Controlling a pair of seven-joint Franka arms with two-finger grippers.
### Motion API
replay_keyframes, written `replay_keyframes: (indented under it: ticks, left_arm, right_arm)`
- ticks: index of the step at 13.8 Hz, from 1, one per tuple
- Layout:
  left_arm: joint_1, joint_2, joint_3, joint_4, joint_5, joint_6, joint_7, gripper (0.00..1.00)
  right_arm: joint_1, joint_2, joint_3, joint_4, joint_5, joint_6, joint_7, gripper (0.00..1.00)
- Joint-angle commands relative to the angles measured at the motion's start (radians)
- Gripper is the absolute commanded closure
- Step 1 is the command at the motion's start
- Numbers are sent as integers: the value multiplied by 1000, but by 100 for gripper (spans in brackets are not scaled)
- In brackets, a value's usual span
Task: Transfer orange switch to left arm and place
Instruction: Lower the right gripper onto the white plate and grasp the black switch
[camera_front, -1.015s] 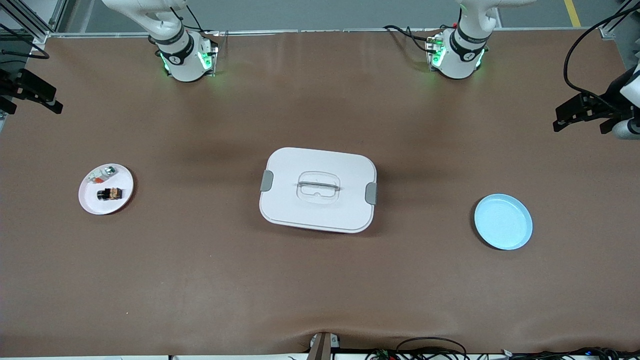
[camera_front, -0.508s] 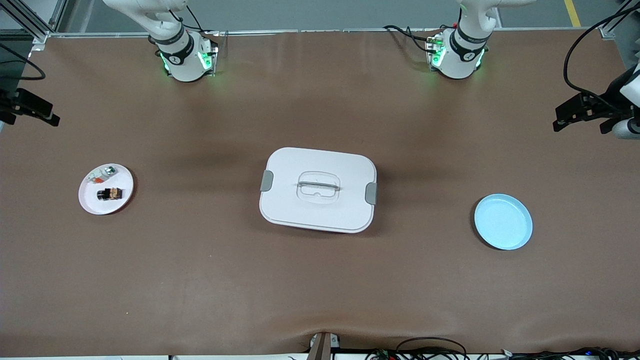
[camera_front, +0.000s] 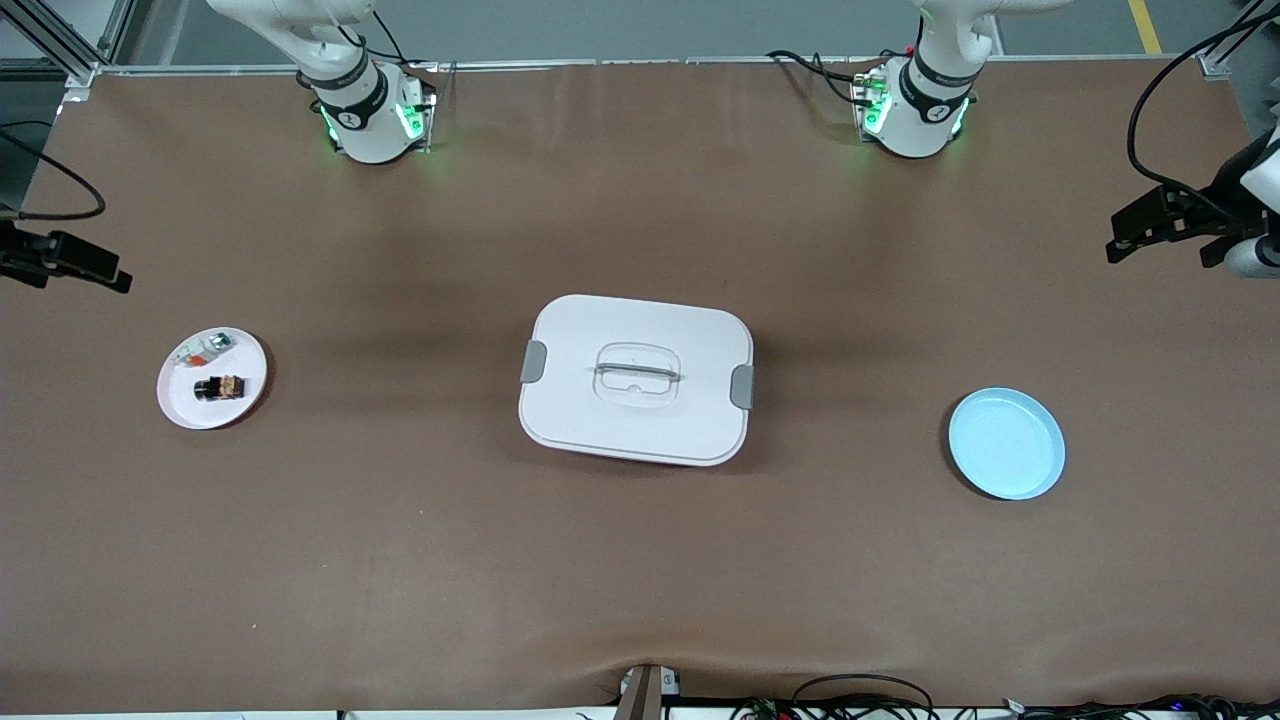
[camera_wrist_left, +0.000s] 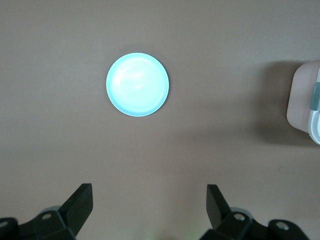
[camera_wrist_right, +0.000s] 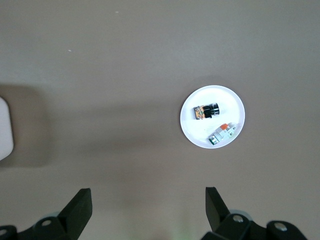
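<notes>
**Still at the start: the switch waits on its plate**

Plainly, the orange switch (camera_front: 220, 387) has not been picked up yet. It lies on its side on the white plate (camera_front: 180, 408) toward the right arm's end of the counter (camera_front: 640, 580), a stubby part with a black barrel at one end and an orange-copper section at the other. Just beside it on the same plate, farther from the front camera, lies a small white part (camera_front: 207, 347) with green and red bits; the two look apart, though only narrowly.

The step in hand appears to be the approach. The right tool (camera_wrist_right: 145, 205) hangs high over bare counter near the plate, its fingers spread wide and gripping nothing. The next move likely calls for lowering over the switch and closing across its narrow body without nudging the white part.

The box (camera_front: 636, 378) sits mid-counter, between the white plate and the blue plate (camera_front: 1006, 444), so any handover must go round or over it. The left tool (camera_wrist_left: 150, 205) waits over its own end of the counter, released and empty.
</notes>
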Motion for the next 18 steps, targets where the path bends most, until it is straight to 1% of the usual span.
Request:
replay_keyframes:
  ticks: [1,3,4,6,8,11,13,15,18]
  left_arm:
    - [-3,0,-2,19,-1,-17,12,0]
    - [-3,2,0,19,-1,-17,13,0]
    - [-3,2,0,19,-1,-17,13,0]
    - [-3,2,0,19,-1,-17,13,0]
    - [-1,2,-1,19,-1,-17,13,0]
    - [0,2,0,19,-1,-17,15,0]
    - [2,2,0,19,-1,-17,16,0]
    - [-3,2,0,19,-1,-17,12,0]
    - [1,2,0,19,-1,-17,13,0]
  right_arm:
    - [-64,6,9,-99,-8,85,-63,0]
    - [-86,21,7,-162,-12,153,-95,0]
    - [-94,28,9,-185,-31,176,-111,0]
    - [-97,58,7,-226,-64,242,-123,0]
    - [-126,95,9,-274,-71,332,-169,0]
    - [-161,142,9,-381,-71,548,-215,0]
    - [-178,199,9,-426,-71,679,-273,0]
    - [-183,254,9,-450,-71,765,-276,0]
    - [-181,284,9,-545,-71,930,-276,0]
